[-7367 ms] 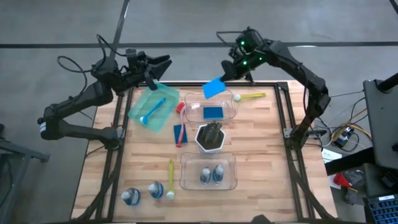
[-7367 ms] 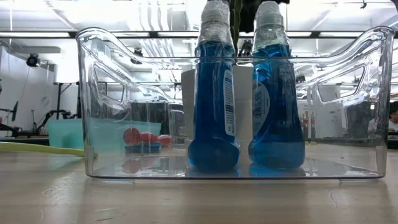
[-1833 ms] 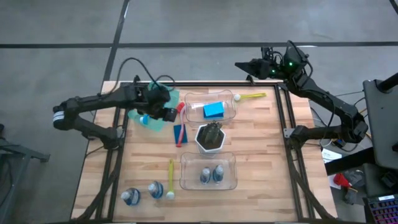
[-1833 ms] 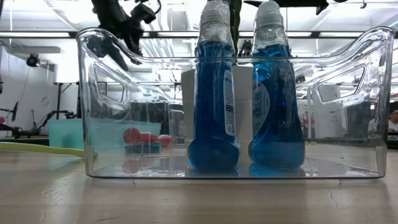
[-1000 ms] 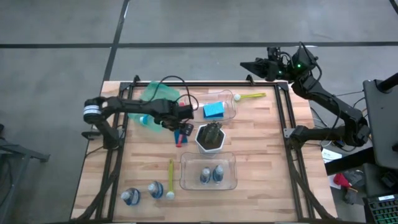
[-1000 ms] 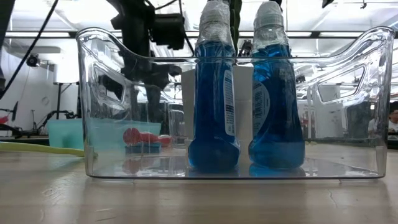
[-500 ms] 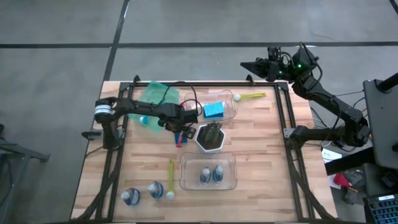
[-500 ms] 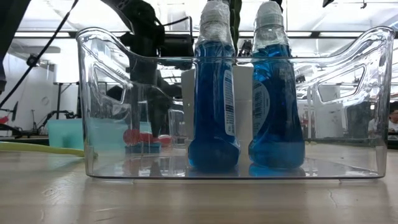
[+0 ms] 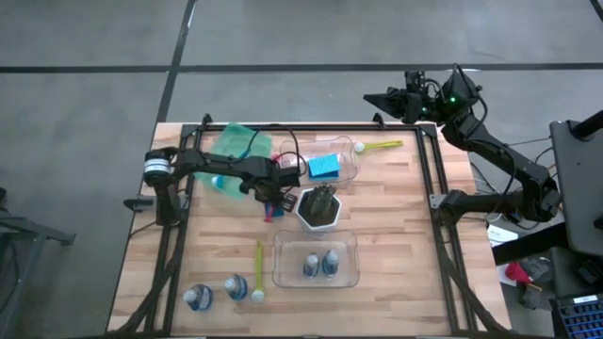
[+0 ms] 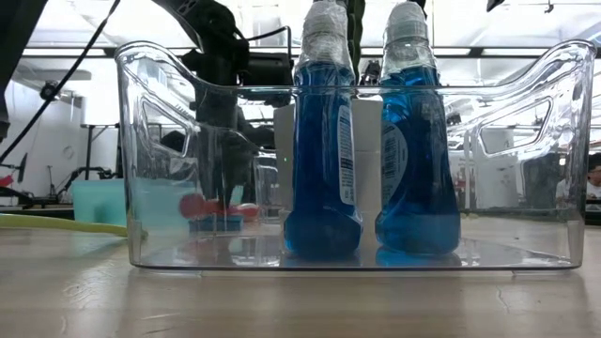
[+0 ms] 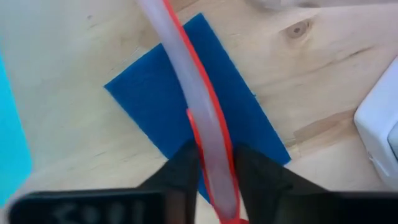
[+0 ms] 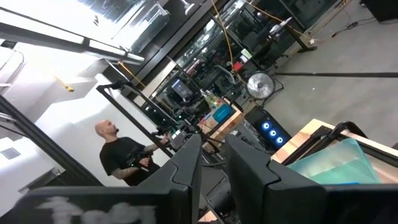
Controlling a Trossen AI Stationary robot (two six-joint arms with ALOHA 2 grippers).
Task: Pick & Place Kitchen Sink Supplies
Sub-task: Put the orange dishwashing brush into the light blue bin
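left gripper (image 11: 214, 171) — around pink brush (image 11: 199, 118)

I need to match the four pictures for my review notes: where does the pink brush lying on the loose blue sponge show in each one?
High view: pink brush beside the white pot, under the left gripper.
Low view: its red head seen through the clear bin.
Left wrist view: handle across the blue sponge, between the jaws.
Right wrist view: not in it.
Shared landmark: that sponge.
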